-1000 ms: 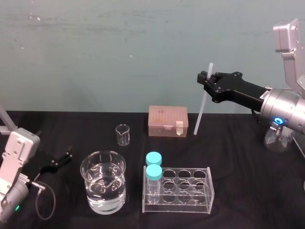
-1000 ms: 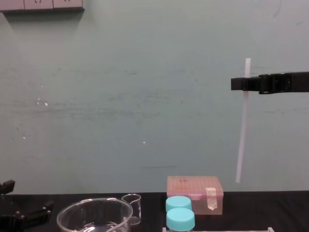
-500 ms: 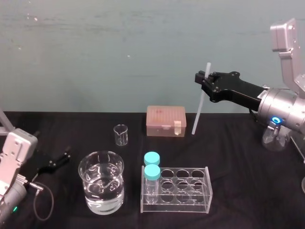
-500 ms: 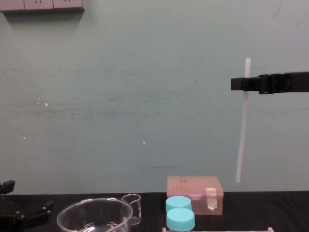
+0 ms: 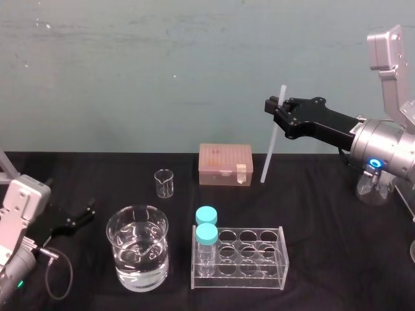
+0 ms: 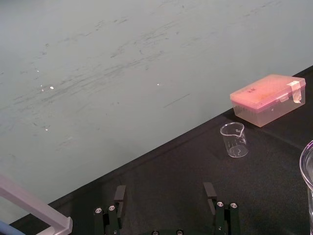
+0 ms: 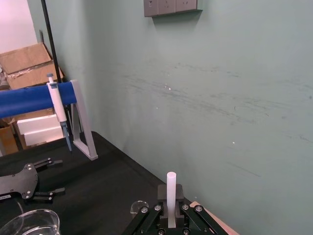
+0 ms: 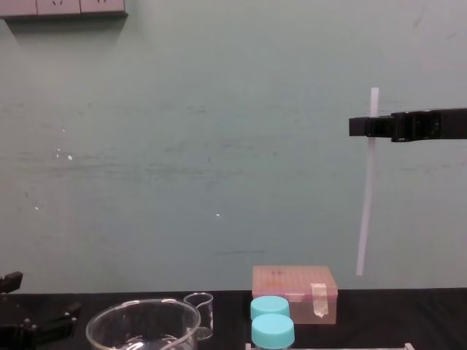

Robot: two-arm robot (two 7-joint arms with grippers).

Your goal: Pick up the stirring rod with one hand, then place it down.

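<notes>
Hardly anything moves: rod stays up high

Right gripper (image 5: 277, 110) still pinches the stirring rod (image 5: 271, 142) near its top, almost upright, over the table's back right. Left gripper (image 6: 165, 195) rests low on the left, fingers spread. The big beaker (image 5: 138, 256) holds water; the small beaker (image 5: 165, 183) is empty. Two blue-capped bottles (image 5: 208, 233) stand in the clear rack (image 5: 259, 272). The chest view shows the rod's bottom end hanging in the air. The right wrist view shows a pipette (image 7: 57, 110).
</notes>
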